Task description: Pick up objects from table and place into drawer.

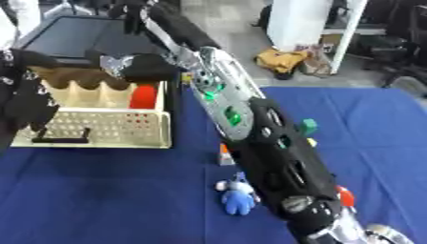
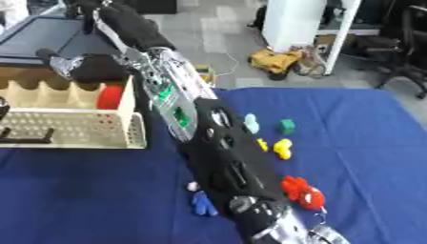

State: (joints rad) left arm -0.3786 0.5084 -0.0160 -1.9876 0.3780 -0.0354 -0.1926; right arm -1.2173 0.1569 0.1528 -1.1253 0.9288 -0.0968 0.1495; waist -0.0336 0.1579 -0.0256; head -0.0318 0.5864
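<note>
A cream plastic drawer [image 1: 108,127] stands pulled open at the left of the blue table, its dark handle [image 1: 58,140] facing me. A red object [image 1: 143,95] lies in its back right compartment. My right arm [image 1: 250,133] stretches from the lower right corner up across the table, and its black hand [image 1: 148,66] hovers over the drawer's back edge, just above the red object. My left hand [image 1: 25,107] shows as a dark shape at the left edge beside the drawer. A blue soft toy [image 1: 238,198] lies on the cloth next to my right forearm.
To the right of the arm lie a green block [image 2: 287,126], a pale teal piece [image 2: 250,123], a yellow piece [image 2: 282,147] and a red toy [image 2: 302,191]. A small orange and white object [image 1: 224,155] sits near the drawer's corner. A dark cabinet top [image 1: 75,38] lies behind the drawer.
</note>
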